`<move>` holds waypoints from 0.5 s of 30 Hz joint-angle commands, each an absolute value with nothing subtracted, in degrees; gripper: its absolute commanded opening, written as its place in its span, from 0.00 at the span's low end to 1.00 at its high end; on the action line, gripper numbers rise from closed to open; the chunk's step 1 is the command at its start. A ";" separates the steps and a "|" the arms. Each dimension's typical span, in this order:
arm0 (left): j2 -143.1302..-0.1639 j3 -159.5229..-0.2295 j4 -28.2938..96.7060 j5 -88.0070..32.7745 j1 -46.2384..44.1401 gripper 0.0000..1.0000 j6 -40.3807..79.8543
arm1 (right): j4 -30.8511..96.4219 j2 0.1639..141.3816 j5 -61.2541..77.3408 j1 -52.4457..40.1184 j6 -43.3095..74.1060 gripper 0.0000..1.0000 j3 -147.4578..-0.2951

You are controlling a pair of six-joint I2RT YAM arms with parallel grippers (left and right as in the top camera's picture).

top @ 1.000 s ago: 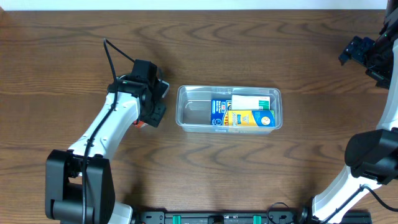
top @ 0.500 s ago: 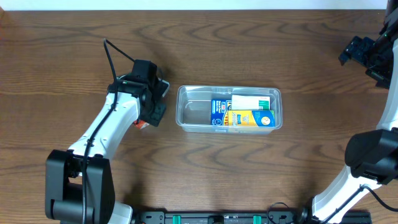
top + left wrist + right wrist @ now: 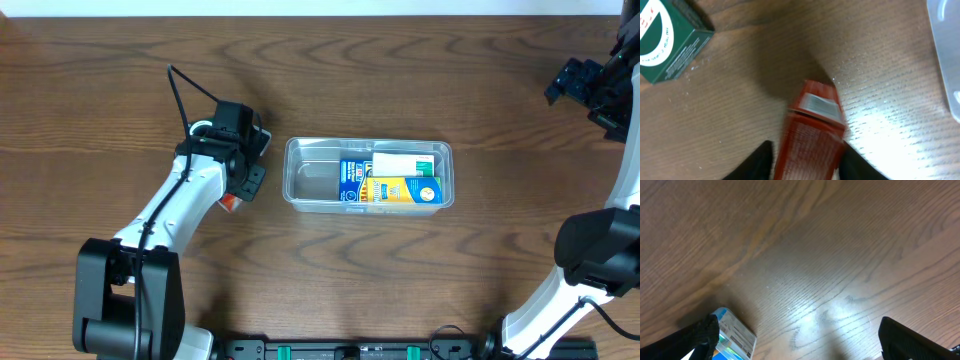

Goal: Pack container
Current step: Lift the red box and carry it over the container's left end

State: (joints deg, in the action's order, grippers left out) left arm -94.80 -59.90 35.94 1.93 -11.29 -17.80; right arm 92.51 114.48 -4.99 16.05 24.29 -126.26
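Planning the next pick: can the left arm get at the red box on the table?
Probably yes: the left gripper straddles the red box, a finger on each side, nothing else between; the green box lies well clear.

Dark brown bench of broad, swirling wood grain across nearly the whole overhead view, edged along the top by a thin pale strip, with soft white glare on its surface in both wrist views.
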 commanded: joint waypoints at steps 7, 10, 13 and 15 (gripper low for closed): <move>-94.32 -59.57 35.81 2.61 -11.00 0.28 -18.20 | 92.55 114.67 -5.78 16.49 23.68 0.99 -127.00; -94.28 -59.68 35.66 2.61 -11.00 0.27 -18.15 | 92.55 114.67 -5.78 16.49 23.70 0.99 -127.00; -94.17 -61.06 36.82 2.59 -11.00 0.27 -15.81 | 92.55 114.67 -5.78 16.49 23.70 0.99 -127.00; -93.86 -62.81 38.50 2.59 -11.00 0.27 -12.99 | 92.55 114.67 -5.78 16.49 23.68 0.99 -127.00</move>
